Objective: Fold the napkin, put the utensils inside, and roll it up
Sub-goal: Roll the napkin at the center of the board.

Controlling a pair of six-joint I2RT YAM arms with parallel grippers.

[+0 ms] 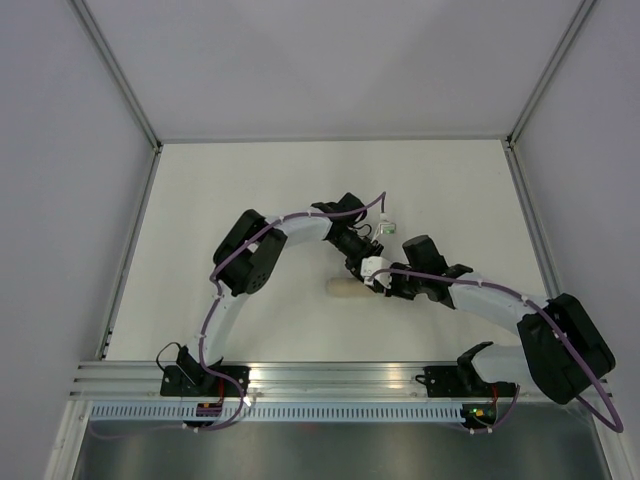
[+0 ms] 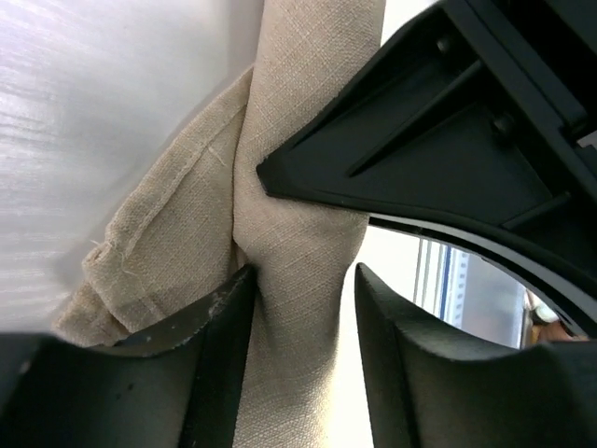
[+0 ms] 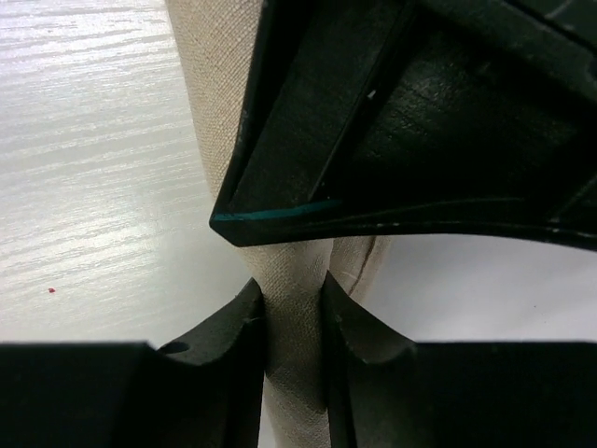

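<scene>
Near the middle of the white table (image 1: 250, 200), a shade toward 6 o'clock, the napkin (image 1: 347, 290) lies as a short tan roll, its length running from 9 to 3 o'clock. Only its 9 o'clock end shows bare from above; both arms crowd over the 3 o'clock end.

From where I stand, the left gripper (image 1: 368, 268) comes down on that end from about 12 o'clock, its arm arching up from the base at 7 o'clock. The right gripper (image 1: 383, 285) meets it from 3 o'clock, and the two black heads sit just beside each other, nearly touching.

Looking along the left wrist, the roll passes straight up between its two dark fingers (image 2: 215, 345). The left tip touches the cloth but the right one stands slightly off it, so that tool does not have the napkin pinched. A looser hemmed fold (image 2: 159, 252) bulges out at 9 o'clock, and the other arm's black body fills the 1 to 3 o'clock corner.

Along the right wrist, the jaws are drawn close and squeeze a narrow waist of the same cloth between their tips. The left tool's head looms from 12 to 3 o'clock, right over the fabric. A tiny red speck (image 3: 51, 290) sits on the table at 9 o'clock.
</scene>
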